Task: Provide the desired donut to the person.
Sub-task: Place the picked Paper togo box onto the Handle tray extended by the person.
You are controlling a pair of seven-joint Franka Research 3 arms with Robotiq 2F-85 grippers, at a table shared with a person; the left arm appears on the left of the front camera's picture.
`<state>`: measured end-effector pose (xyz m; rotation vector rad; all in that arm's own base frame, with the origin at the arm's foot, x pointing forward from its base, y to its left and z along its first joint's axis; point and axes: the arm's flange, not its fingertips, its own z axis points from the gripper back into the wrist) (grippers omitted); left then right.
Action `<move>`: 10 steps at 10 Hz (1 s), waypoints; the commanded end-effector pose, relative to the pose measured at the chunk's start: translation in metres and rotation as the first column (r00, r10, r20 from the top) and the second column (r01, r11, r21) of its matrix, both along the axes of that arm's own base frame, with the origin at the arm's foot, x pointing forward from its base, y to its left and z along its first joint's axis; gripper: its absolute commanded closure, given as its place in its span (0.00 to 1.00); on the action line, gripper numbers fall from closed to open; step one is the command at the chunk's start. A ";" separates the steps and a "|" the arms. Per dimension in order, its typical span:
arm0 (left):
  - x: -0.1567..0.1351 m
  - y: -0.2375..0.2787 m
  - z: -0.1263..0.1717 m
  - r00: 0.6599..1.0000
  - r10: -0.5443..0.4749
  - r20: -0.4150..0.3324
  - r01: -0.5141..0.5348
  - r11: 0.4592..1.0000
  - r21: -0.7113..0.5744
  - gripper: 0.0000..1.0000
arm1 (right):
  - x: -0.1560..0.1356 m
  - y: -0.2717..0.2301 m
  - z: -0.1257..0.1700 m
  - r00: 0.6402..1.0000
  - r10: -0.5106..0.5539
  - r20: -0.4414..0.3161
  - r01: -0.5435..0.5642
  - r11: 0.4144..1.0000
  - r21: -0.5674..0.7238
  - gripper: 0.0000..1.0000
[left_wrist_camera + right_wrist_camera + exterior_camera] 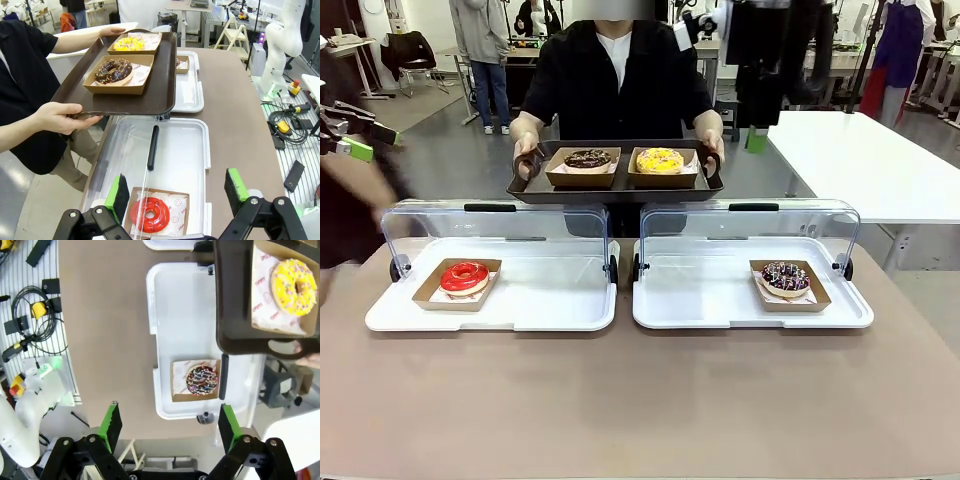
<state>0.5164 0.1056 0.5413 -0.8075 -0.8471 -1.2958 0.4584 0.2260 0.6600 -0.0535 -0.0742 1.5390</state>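
the left gripper (175,192) hung high with its jaws spread wide, green pads (119,192) facing each other. the right gripper (169,427) likewise stood agape, pointing straight down. in the front view the left gripper (350,135) showed at the left edge.

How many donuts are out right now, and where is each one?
4. A red donut in the left white case, a dark sprinkled donut in the right case, and a chocolate donut and yellow donut on the person's brown tray.
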 end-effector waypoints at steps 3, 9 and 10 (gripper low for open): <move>-0.001 -0.001 0.002 1.000 0.002 -0.006 -0.002 1.000 -0.003 0.00 | 0.000 0.000 0.000 1.000 0.000 0.000 0.000 1.000 0.000 0.00; -0.001 -0.001 0.002 1.000 0.002 -0.006 -0.002 1.000 -0.003 0.00 | 0.000 0.000 0.000 1.000 0.000 0.000 0.000 1.000 0.000 0.00; -0.001 -0.001 0.002 1.000 0.002 -0.006 -0.002 1.000 -0.003 0.00 | 0.000 0.000 0.000 1.000 0.000 0.000 0.000 1.000 0.000 0.00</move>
